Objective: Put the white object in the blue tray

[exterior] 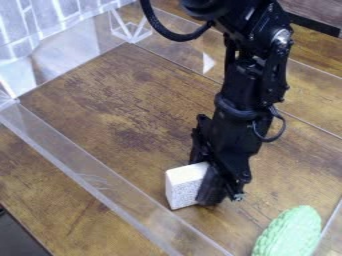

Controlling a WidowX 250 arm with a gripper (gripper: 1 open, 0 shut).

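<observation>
The white object (pixel 186 185) is a small speckled foam-like block resting low on the wooden table, near the front clear wall. My gripper (pixel 203 188) points almost straight down and is shut on the block's right end, its black fingers (pixel 221 183) hugging it. The black arm (pixel 254 80) rises from there to the top of the view. The blue tray is out of view.
A bumpy green oval thing (pixel 290 234) lies at the bottom right, close to the gripper. Clear plastic walls (pixel 94 175) fence the wooden table (pixel 120 100) along the front and left. A white patterned cloth hangs at the back left.
</observation>
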